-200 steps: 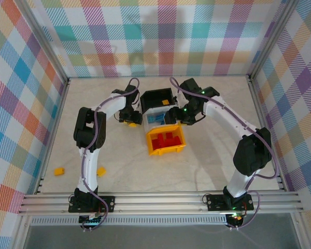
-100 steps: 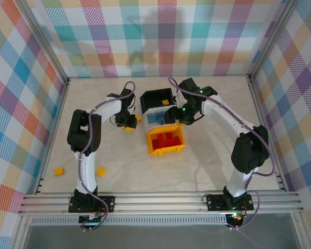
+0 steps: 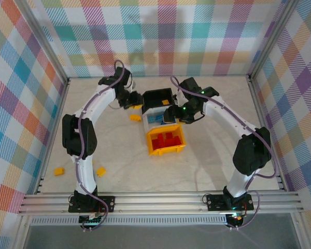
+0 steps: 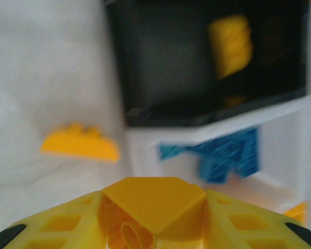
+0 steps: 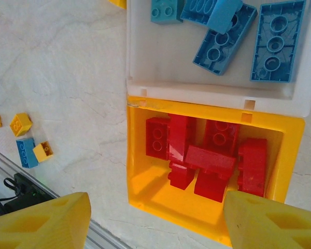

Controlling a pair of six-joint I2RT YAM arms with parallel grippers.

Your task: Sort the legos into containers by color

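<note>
My left gripper (image 4: 153,225) is shut on a yellow lego (image 4: 154,199), held beside the black container (image 4: 160,62), where another yellow lego (image 4: 229,44) lies. From above, the left gripper (image 3: 130,98) is at that black container's (image 3: 156,95) left side. A loose yellow lego (image 4: 80,142) lies on the table left of the white container (image 5: 160,57), which holds blue legos (image 5: 223,36). My right gripper (image 5: 155,223) hangs open and empty over the yellow container (image 5: 295,140), which holds several red legos (image 5: 207,155).
Two yellow legos (image 3: 58,170) (image 3: 100,171) lie near the front left of the table. The right wrist view shows a small cluster on the table: yellow bricks (image 5: 20,123) (image 5: 43,150) and a blue one (image 5: 26,151). Metal rails and plaid walls bound the table.
My left gripper closed on a yellow lego on the table left of the white container, then lifted it back toward the black container. The right arm stayed still.
</note>
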